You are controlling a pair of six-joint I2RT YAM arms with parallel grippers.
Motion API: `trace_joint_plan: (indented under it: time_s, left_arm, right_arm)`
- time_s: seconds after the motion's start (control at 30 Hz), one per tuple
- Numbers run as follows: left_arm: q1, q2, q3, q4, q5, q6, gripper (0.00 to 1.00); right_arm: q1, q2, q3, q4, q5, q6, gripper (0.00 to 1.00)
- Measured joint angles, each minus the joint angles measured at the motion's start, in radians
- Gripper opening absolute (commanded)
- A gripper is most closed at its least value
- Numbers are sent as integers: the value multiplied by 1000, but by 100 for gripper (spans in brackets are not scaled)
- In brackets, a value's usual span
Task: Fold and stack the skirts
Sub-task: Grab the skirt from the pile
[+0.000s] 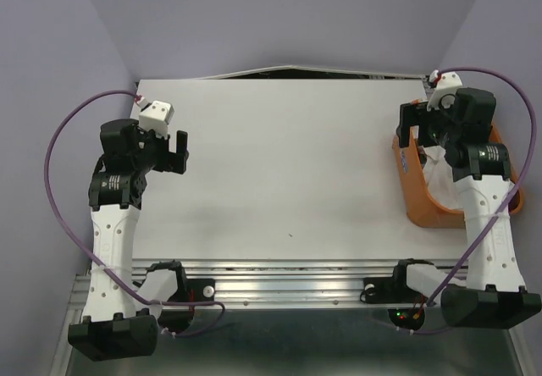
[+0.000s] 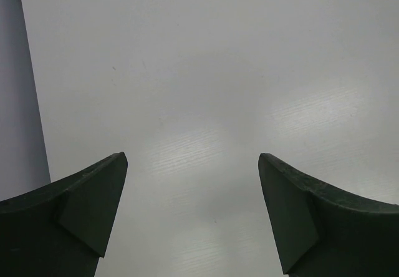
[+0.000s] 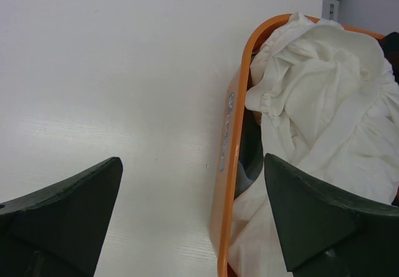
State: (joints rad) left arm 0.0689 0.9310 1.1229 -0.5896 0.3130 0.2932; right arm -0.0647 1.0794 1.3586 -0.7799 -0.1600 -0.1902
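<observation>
A crumpled white skirt [image 3: 324,90] fills the orange tub [image 3: 234,165] at the table's right edge. A sliver of blue-grey cloth [image 3: 247,180] shows under it against the tub wall; I cannot tell which garment it is. My right gripper [image 3: 193,161] hangs open over the tub's left rim, one finger above the table and the other above the white cloth, holding nothing. From above, the right gripper [image 1: 417,128] sits at the tub's [image 1: 421,200] far end, white skirt [image 1: 436,168] beneath the arm. My left gripper [image 1: 180,152] is open over bare table [image 2: 199,71] at the left.
The grey table [image 1: 288,164] stretches between the two arms. Purple walls close in on the left, back and right. A metal rail [image 1: 288,279] runs along the near edge by the arm bases.
</observation>
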Motion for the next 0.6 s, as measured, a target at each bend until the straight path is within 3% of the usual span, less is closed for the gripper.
trace_joint_plan:
  time_s: [0.3, 0.5, 0.6]
  left_arm:
    - [0, -6, 13, -7, 36, -19, 99]
    - [0, -26, 13, 2, 80, -48, 99]
    - [0, -34, 13, 22, 100, -65, 99]
  right_arm:
    - [0, 155, 163, -10, 123, -5, 99]
    - [-25, 277, 259, -5, 198, 11, 85]
    - [-58, 341, 293, 3, 228, 13, 83]
